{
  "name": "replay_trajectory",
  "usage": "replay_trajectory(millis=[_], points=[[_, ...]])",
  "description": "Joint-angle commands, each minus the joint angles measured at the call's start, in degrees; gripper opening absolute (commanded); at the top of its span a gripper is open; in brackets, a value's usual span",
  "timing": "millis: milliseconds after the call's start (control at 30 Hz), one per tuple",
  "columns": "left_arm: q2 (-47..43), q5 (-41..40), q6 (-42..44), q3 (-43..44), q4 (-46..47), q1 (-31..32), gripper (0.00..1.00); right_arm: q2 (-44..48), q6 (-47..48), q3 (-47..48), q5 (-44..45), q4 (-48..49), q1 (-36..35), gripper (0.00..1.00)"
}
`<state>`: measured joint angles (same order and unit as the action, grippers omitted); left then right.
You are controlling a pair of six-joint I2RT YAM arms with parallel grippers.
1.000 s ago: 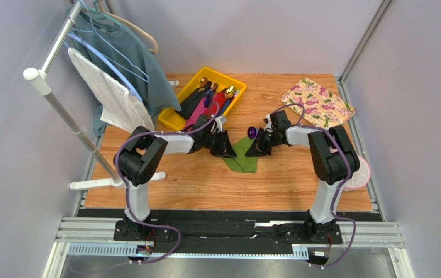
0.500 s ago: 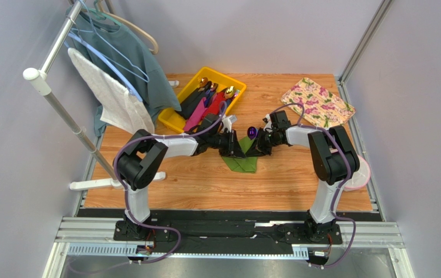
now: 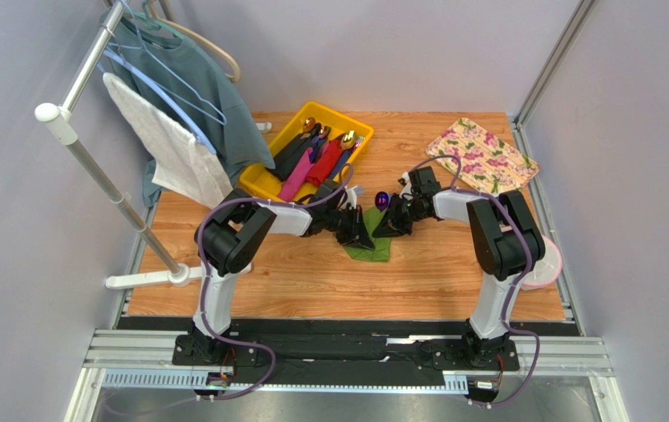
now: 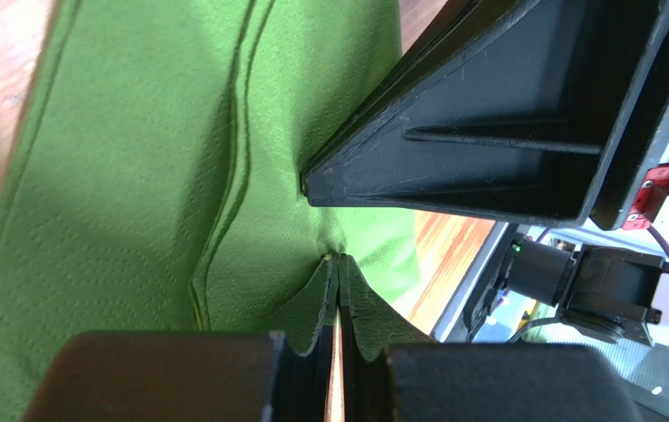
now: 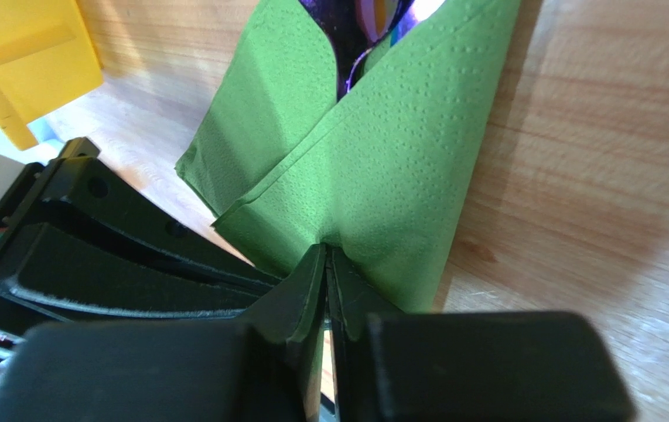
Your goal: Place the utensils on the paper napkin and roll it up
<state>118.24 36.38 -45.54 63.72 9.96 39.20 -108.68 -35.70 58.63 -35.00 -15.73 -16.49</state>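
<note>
My left hand (image 4: pixel 338 264) and right hand (image 5: pixel 326 255) are both clenched, each pinching the thin green paper napkin (image 3: pixel 373 243) lying between them on the wooden desk (image 3: pixel 312 277). A dark iridescent utensil (image 5: pixel 353 25) pokes from its far end.

No word, number, brand or sign can be read in any of the views. The only label-like thing is a small red tag (image 4: pixel 655 189) at the right edge of the left wrist view, and it is too small and blurred to show any lettering.
</note>
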Motion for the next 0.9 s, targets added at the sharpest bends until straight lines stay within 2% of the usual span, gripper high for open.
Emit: replay_trajectory(millis=[0,100,233,633,867], points=[[2.1,-5.0,4.4,2.1,-6.3,0.0,0.03,2.4,3.5,4.4,4.1,-3.6,0.4,0.14],[2.3,-6.0,5.4,2.5,-7.8,0.0,0.01,4.7,4.9,7.1,4.4,-5.7,0.7,0.17],[2.3,-6.3,5.6,2.7,-7.8,0.0,0.00,5.9,6.5,8.6,6.7,-7.0,0.2,0.17],[1.5,-6.1,7.2,2.7,-8.0,0.0,0.01,-1.3,7.1,9.0,10.8,-6.1,-1.3,0.10],[-1.0,-4.2,7.4,1.1,-4.9,-0.2,0.11,-5.2,9.1,8.1,12.8,-5.3,-1.3,0.09]])
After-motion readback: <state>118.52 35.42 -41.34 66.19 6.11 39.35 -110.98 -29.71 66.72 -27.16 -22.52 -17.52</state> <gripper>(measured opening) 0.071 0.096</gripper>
